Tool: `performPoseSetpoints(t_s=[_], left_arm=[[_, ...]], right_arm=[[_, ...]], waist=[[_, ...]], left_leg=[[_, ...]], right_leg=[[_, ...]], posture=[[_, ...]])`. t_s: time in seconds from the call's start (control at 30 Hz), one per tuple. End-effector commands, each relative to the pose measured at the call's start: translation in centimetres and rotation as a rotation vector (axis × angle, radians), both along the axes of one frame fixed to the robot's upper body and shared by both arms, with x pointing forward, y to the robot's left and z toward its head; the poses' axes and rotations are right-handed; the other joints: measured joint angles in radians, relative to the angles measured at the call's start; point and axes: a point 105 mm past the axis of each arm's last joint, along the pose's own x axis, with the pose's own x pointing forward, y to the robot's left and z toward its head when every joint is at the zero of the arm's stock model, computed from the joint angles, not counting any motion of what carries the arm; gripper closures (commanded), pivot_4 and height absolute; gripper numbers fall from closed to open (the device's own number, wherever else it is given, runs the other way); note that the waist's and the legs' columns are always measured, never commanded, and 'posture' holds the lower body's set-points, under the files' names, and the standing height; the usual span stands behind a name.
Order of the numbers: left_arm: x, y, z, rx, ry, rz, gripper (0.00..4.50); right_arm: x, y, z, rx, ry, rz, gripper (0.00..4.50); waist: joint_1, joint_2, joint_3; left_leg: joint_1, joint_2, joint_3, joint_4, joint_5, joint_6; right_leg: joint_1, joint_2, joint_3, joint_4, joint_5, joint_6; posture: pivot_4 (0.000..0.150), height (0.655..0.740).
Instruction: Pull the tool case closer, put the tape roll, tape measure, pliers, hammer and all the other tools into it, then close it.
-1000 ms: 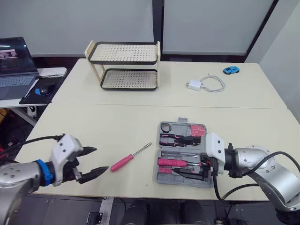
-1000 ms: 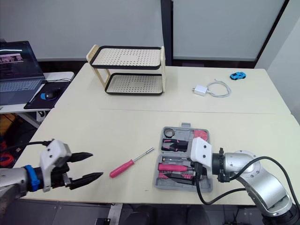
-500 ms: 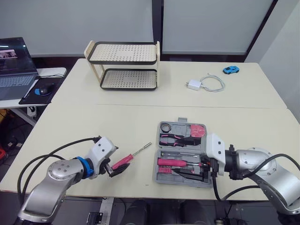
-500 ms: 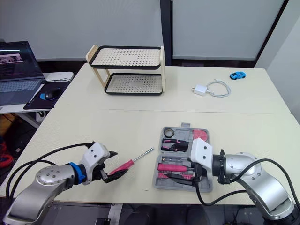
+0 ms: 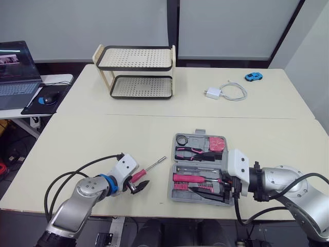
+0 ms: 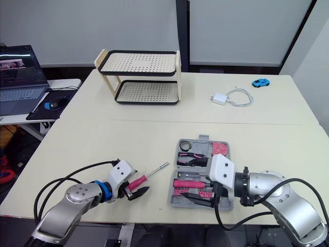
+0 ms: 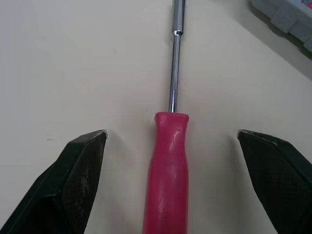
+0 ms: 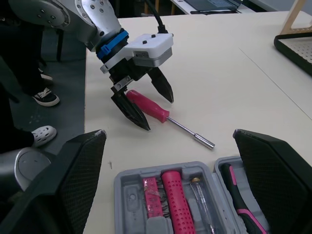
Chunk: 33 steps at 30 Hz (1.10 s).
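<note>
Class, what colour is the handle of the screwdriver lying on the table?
The screwdriver handle is pink, its shaft silver; the left wrist view shows it best.

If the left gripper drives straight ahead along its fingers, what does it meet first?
The pink screwdriver: its handle lies between the left gripper's open fingers. The tool case looks farther on.

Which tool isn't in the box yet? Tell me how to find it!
On the big cream table, look near the front edge, just left of the open grey tool case. A screwdriver lies there, the left hand open around its pink handle. It is the only tool outside the case, with a thin silver shaft.
</note>
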Motion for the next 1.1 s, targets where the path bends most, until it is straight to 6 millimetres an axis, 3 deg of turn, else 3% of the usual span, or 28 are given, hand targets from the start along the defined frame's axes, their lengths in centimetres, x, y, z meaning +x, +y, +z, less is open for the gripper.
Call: performPoseSetpoints(t_s=[0.03, 0.23, 0.27, 0.4, 0.67, 0.7, 0.87, 1.1], left_arm=[[0.3, -0.2, 0.2, 0.010, -0.026, -0.003, 0.04], [0.3, -0.1, -0.3, 0.029, -0.018, 0.002, 0.04], [0.3, 0.0, -0.4, 0.030, -0.018, 0.005, 0.21], [0.5, 0.0, -0.6, 0.033, -0.015, 0.012, 1.15], [0.2, 0.6, -0.6, 0.042, -0.006, 0.029, 3.64], [0.2, 0.8, -0.6, 0.042, -0.004, 0.032, 3.79], [0.2, 1.2, 0.2, 0.028, -0.012, 0.023, 3.78], [0.1, 0.7, 5.3, -0.130, -0.025, -0.143, 3.78]], right_arm=[[-0.3, 0.2, 1.2, 0.011, -0.048, 0.018, 0.00], [-0.2, 0.3, 1.3, 0.010, -0.047, 0.019, 0.00], [-0.2, 0.3, 1.3, 0.010, -0.047, 0.020, 0.00], [-0.2, 0.3, 1.4, 0.012, -0.048, 0.020, 0.00], [-0.1, 0.3, 1.3, 0.011, -0.048, 0.018, 0.00], [-0.1, 0.3, 1.3, 0.011, -0.048, 0.018, 0.00], [-0.1, 0.3, 1.3, 0.010, -0.049, 0.018, 0.00], [-0.2, -0.3, 1.2, -0.005, -0.039, 0.024, 0.00]], waist=[[0.000, 0.000, 0.000], [0.001, 0.000, 0.000], [0.001, 0.000, 0.000], [0.001, 0.000, 0.000], [0.001, 0.000, 0.000], [0.001, 0.000, 0.000], [-0.001, 0.000, 0.000], [0.000, 0.000, 0.000]], left_leg=[[0.000, 0.000, 0.000, 0.000, 0.000, 0.000], [0.000, 0.000, 0.000, 0.000, 0.000, 0.000], [0.000, 0.000, 0.000, 0.000, 0.000, 0.000], [0.000, 0.000, 0.000, 0.000, 0.000, 0.000], [0.000, 0.000, 0.000, 0.000, 0.000, 0.000], [0.000, 0.000, 0.000, 0.000, 0.000, 0.000], [0.000, 0.000, 0.000, 0.000, 0.000, 0.000], [0.000, 0.000, -0.001, 0.000, 0.000, 0.000]], right_leg=[[0.000, 0.000, 0.000, 0.000, 0.000, 0.000], [0.000, 0.000, 0.000, 0.000, 0.000, 0.000], [0.000, 0.000, 0.000, 0.000, 0.000, 0.000], [0.000, 0.000, 0.000, 0.000, 0.000, 0.000], [0.000, 0.000, 0.000, 0.000, 0.000, 0.000], [0.000, 0.000, 0.000, 0.000, 0.000, 0.000], [0.000, 0.000, 0.000, 0.000, 0.000, 0.000], [-0.001, 0.000, 0.000, 0.000, 0.000, 0.000]], posture=[[0.150, 0.7400], [0.150, 0.7400], [0.150, 0.7400], [0.150, 0.7400], [0.150, 0.7400], [0.150, 0.7400], [0.150, 0.7400], [0.150, 0.7400]])
